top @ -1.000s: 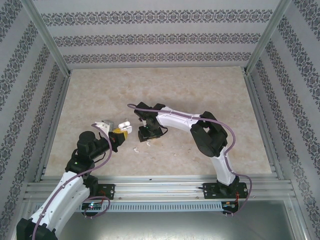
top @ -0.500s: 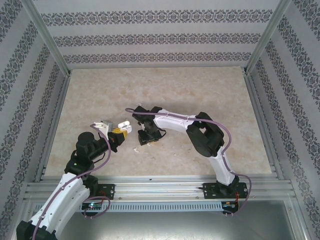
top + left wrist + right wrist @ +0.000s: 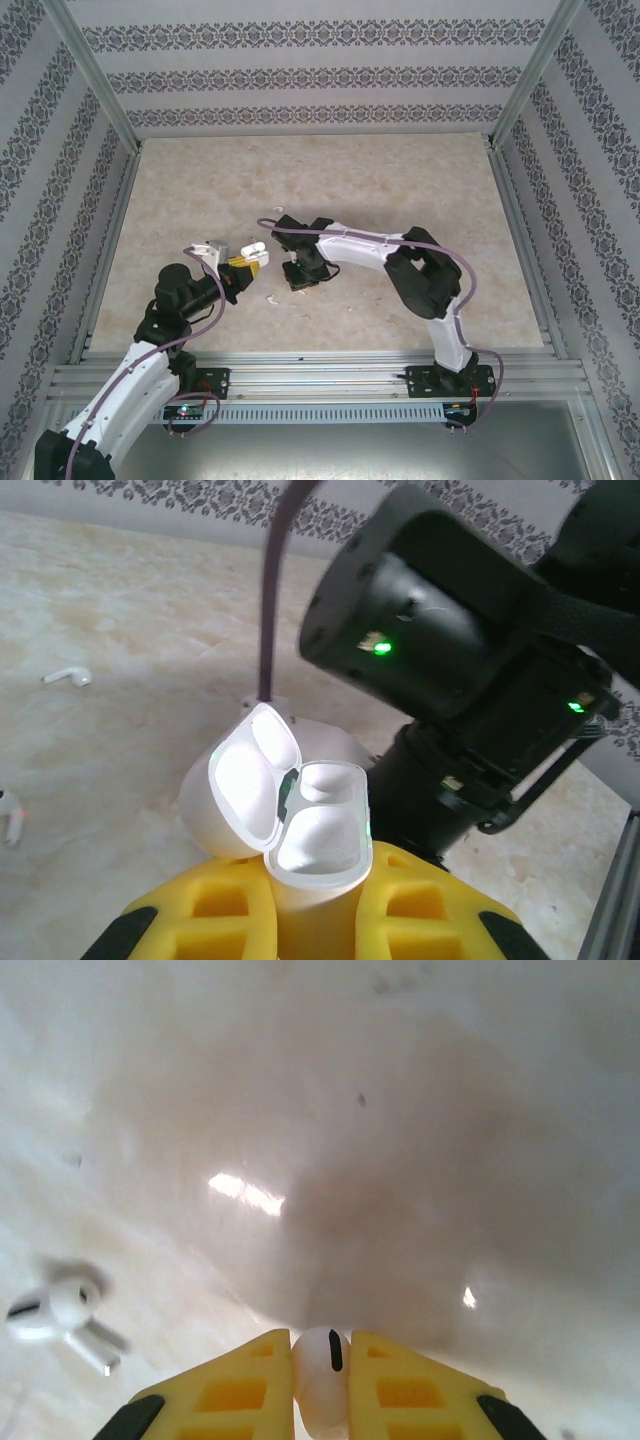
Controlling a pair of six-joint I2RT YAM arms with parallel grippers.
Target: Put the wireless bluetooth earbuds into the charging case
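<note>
My left gripper (image 3: 312, 905) is shut on the open white charging case (image 3: 318, 830), held upright between its yellow fingers with the lid (image 3: 245, 790) swung back to the left. Both wells look empty. From above, the case (image 3: 253, 250) sits at the tip of the left gripper (image 3: 240, 264), left of the right gripper (image 3: 303, 276). Low over the table, my right gripper (image 3: 320, 1345) is shut on one white earbud (image 3: 318, 1380), pinched between the yellow pads. A second earbud (image 3: 58, 1318) lies loose on the table to its left.
Loose earbuds lie on the marble tabletop (image 3: 330, 180) in front of the case, one further off (image 3: 68, 676) and one at the frame's left edge (image 3: 10, 822). The right arm's black wrist (image 3: 450, 660) looms close behind the case. Metal rails and patterned walls border the table.
The right gripper's jaws have closed onto an earbud and the right wrist has shifted slightly right. The left arm with the case has stayed in place.
</note>
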